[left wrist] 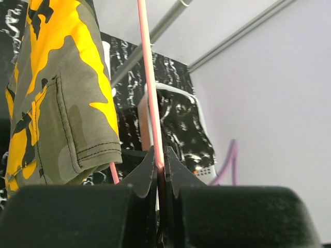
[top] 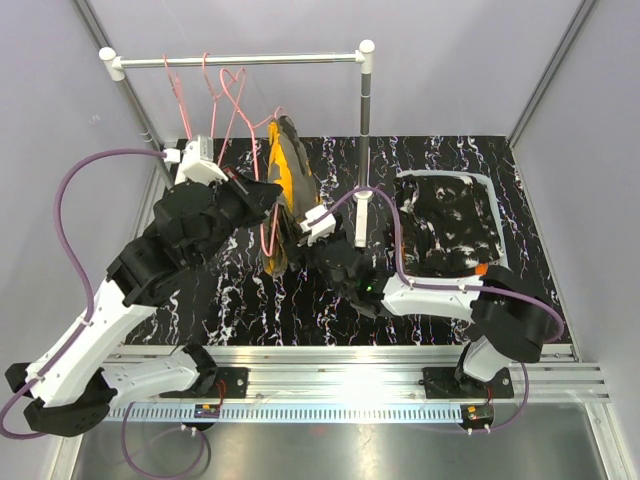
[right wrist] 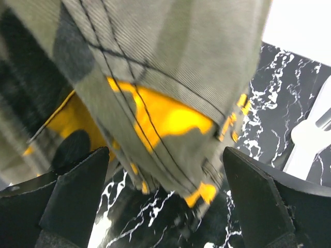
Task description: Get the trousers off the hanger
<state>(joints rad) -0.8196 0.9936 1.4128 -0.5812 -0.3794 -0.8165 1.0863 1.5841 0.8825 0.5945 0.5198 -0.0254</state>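
Claw L [left wrist: 160,155] clamps hanger [left wrist: 150,77] | claw R [right wrist: 165,155] spread, camo trousers [right wrist: 155,62] btwn

There are two robot arms [top: 150,260], one clothes rail [top: 240,60], one pair of camouflage trousers [top: 288,175], one black speckled garment [top: 450,225] and several pink hangers [top: 232,95].

pale grey walls [top: 450,30]. black tabletop [top: 240,300] with white squiggles. white clothes rail [top: 260,60] at the back, shiny metal strip [top: 340,365] in front.

The camouflage trousers [right wrist: 155,88] ran off the right wrist view's top and left edges, blurred leftward. The pink hanger [left wrist: 150,93] left the left wrist view's top edge, hook unseen.
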